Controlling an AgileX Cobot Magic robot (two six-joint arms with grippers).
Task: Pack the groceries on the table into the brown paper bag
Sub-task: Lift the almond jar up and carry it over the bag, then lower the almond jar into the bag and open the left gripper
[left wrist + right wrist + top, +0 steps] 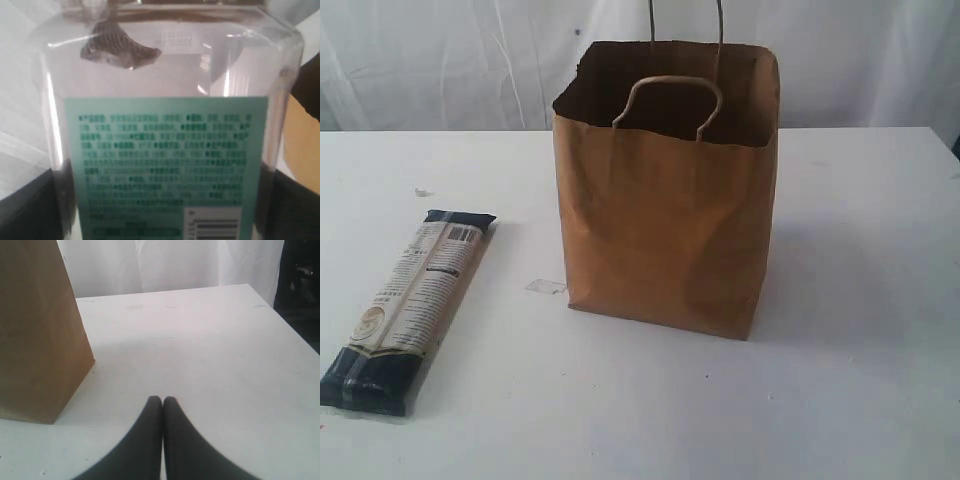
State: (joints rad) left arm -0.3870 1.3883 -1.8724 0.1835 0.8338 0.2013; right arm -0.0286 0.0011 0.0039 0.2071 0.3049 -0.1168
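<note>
— Where is the left gripper (160,215)?
— Outside the exterior frame. Its own camera shows dark jaws on either side of a clear jar (165,70) with a green label (165,165). They are clamped on it, and the jar fills the view.
— And the right gripper (162,402)?
— Poised over the table (860,380), tips pressed together on nothing, near the brown paper bag (665,230).
— The bag?
— Upright at the centre of the exterior frame, mouth open. The long white-and-navy packet (410,305) lies flat at lower left, well apart from it.
</note>
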